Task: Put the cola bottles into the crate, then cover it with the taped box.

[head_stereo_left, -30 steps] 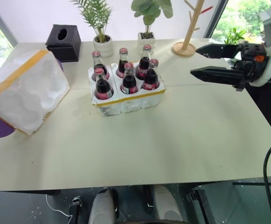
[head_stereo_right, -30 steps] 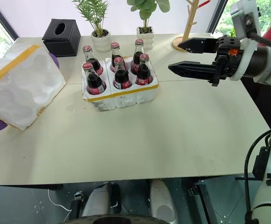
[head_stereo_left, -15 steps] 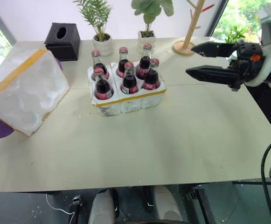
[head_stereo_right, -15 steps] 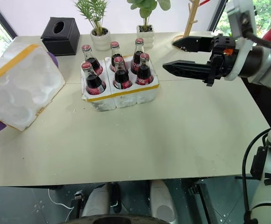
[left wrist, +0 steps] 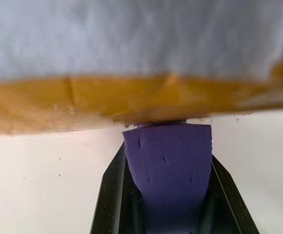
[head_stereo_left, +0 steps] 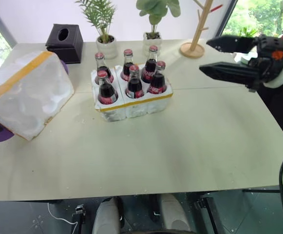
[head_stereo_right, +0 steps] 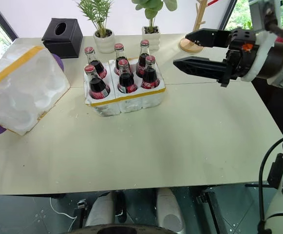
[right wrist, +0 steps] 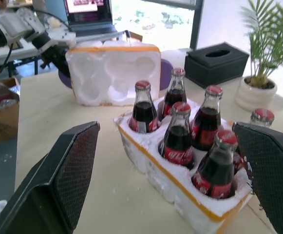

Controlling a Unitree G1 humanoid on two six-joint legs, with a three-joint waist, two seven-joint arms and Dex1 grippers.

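Several cola bottles (head_stereo_left: 134, 80) with red caps stand upright in the holes of the crate (head_stereo_left: 136, 105), a low white block with a thin yellow band, at the table's middle. The taped box (head_stereo_left: 27, 95) rests tilted at the table's left, its moulded hollows facing the crate and its yellow-orange band (head_stereo_left: 17, 78) along the top. A purple tab (left wrist: 168, 161) sticks out from under that band, and my left gripper (left wrist: 166, 163) is shut on it. My right gripper (head_stereo_left: 204, 57) hovers open above the table to the right of the crate, its fingers (right wrist: 58, 180) pointing at the bottles.
A black tissue box (head_stereo_left: 65, 43), two potted plants (head_stereo_left: 106, 46) (head_stereo_left: 153, 41) and a wooden stand (head_stereo_left: 194, 48) line the table's far edge. Bare table (head_stereo_left: 180, 146) lies in front of and to the right of the crate.
The taped box has edged slightly toward the crate, and less of the purple tab at its near left corner shows. The right gripper has kept its place, still open.
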